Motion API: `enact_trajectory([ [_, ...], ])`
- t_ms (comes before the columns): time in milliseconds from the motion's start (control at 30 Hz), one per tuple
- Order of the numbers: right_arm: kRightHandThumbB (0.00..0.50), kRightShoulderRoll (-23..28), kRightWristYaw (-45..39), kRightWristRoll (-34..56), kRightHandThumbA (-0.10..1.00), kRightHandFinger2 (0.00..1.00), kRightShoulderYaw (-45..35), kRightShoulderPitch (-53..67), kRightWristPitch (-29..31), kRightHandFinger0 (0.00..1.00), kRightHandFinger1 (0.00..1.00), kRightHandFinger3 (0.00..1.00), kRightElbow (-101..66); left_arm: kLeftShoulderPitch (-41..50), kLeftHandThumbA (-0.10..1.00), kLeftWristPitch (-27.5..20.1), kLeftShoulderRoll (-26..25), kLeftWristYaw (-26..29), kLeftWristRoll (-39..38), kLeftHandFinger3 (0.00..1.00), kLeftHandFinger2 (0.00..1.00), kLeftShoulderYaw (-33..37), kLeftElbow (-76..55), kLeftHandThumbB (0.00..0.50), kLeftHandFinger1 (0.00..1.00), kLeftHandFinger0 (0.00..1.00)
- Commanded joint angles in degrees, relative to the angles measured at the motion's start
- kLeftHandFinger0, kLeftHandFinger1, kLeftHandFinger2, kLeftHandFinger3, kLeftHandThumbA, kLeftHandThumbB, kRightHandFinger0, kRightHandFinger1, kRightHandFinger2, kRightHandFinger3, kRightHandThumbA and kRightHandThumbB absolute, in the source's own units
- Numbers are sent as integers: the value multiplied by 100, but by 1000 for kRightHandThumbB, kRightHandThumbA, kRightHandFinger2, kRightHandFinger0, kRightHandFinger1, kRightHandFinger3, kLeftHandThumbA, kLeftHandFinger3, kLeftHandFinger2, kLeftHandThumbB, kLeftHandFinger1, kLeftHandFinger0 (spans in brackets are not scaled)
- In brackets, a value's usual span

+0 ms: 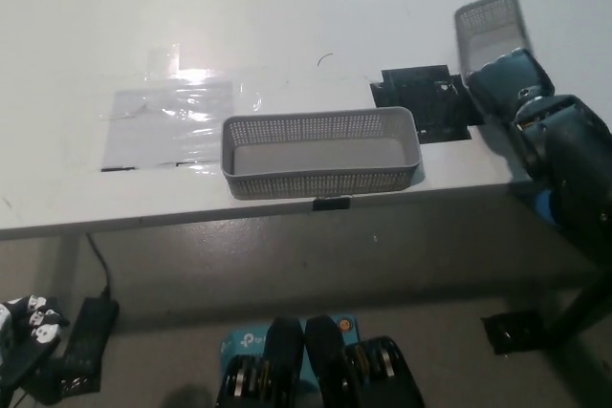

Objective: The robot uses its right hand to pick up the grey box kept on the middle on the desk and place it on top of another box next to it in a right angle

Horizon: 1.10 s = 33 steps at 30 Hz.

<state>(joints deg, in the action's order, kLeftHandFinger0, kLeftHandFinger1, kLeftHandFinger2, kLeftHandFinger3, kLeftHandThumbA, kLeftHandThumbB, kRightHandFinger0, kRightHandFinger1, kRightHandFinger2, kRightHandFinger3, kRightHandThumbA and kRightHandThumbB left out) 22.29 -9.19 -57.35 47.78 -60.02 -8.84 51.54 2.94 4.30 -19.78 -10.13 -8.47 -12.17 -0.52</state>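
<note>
Right hand [505, 83] holds grey box [490, 24] above white desk [287, 7].

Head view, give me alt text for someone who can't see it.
The black right hand holds a small grey box lifted and tilted above the white desk, right of a longer grey box at the desk's front edge. The black-and-white left hand rests low at lower left.

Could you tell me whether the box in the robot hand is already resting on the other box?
No: the right robot hand holds the small box lifted, apart from the long box.
</note>
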Motion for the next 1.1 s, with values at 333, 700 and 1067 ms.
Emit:
enact_trajectory([
  [333,387,-92,3057,890,-100,479,-1343,519,1790,0,122,449,-146,236,-100,-202,-149,-21,67,252,126,-44,-238,500,62,20],
  [700,324,-73,3494,1044,-100,190,-2022,785,2395,0,0,185,-609,238,-100,-294,-194,-66,174,300,140,27,-193,500,55,14],
  [1067,282,156,3533,1093,-100,76,-2608,900,2529,0,0,1,-1070,230,-100,-132,-209,-58,164,293,170,-17,-223,500,83,18],
])
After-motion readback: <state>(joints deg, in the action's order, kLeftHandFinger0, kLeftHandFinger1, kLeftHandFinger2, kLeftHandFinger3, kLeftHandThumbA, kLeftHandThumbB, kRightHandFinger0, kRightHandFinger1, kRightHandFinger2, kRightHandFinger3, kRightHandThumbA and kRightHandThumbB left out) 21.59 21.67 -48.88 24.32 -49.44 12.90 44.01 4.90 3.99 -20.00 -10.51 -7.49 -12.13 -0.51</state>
